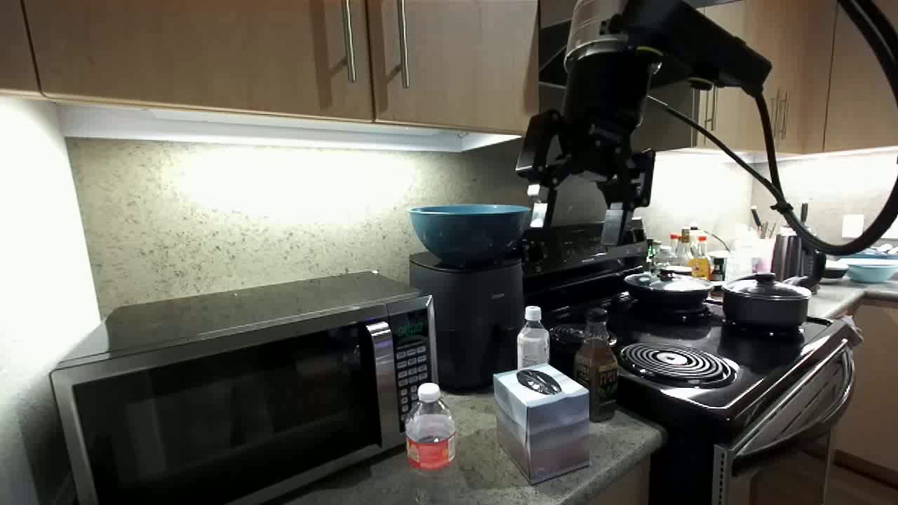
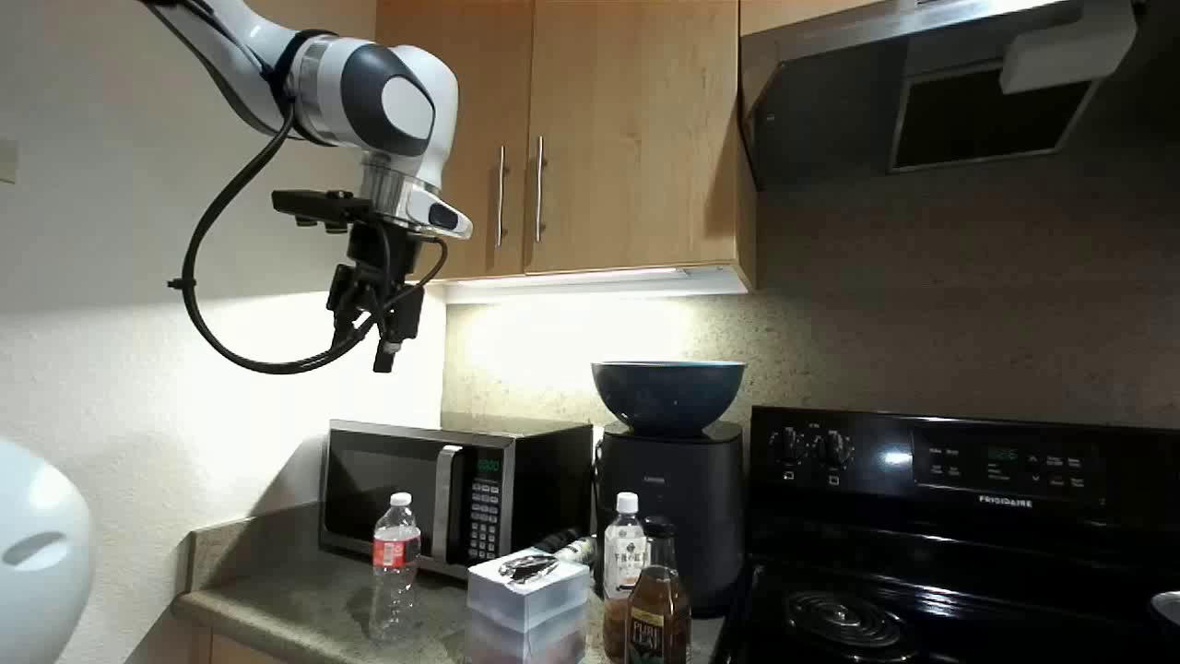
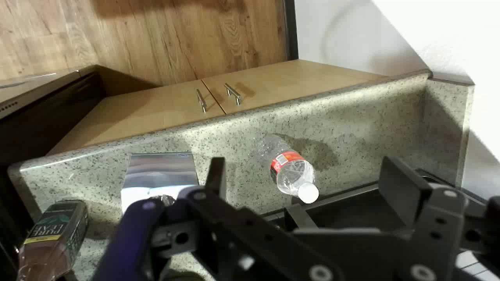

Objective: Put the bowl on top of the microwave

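The large teal-blue bowl sits upright on top of a tall black appliance in both exterior views (image 1: 470,237) (image 2: 668,398); it is out of the wrist view. The silver-and-black microwave (image 1: 231,403) stands beside that appliance, against the wall corner. It also shows in an exterior view (image 2: 396,480) and partly in the wrist view (image 3: 363,210), where the gripper hides much of it. My gripper (image 1: 577,219) is open and empty, fingers pointing down, apart from the bowl. In an exterior view the gripper (image 2: 364,350) hangs above the microwave's level. The wrist view shows its spread fingers (image 3: 306,177).
The tall black appliance (image 1: 466,322) stands between microwave and stove (image 1: 673,365). A red-labelled bottle (image 1: 431,431), a tissue box (image 1: 544,428), a clear bottle (image 1: 533,340) and a brown tea bottle (image 1: 596,368) stand in front. Upper cabinets (image 1: 210,56) overhang the counter. Pots (image 1: 765,305) stand on the stove.
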### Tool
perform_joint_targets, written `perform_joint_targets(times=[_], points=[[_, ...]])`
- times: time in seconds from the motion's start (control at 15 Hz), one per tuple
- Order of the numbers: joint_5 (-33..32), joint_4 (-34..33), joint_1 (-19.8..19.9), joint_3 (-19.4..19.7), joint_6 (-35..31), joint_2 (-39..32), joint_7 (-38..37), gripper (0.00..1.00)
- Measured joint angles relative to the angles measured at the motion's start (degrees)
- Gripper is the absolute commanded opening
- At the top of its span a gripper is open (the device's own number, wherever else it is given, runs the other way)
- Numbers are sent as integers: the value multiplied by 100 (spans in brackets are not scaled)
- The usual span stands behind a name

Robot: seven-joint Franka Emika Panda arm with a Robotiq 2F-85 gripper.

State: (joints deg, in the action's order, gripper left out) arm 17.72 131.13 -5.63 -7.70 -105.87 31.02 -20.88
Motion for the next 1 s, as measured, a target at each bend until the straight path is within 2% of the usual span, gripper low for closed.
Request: perform_joint_targets(times=[0.67, 0.87, 1.0], points=[[-5, -3, 20, 2, 2, -37, 1, 100], [-139, -115, 205, 16, -71, -342, -11, 100], [-462, -290, 431, 13, -332, -691, -148, 100]])
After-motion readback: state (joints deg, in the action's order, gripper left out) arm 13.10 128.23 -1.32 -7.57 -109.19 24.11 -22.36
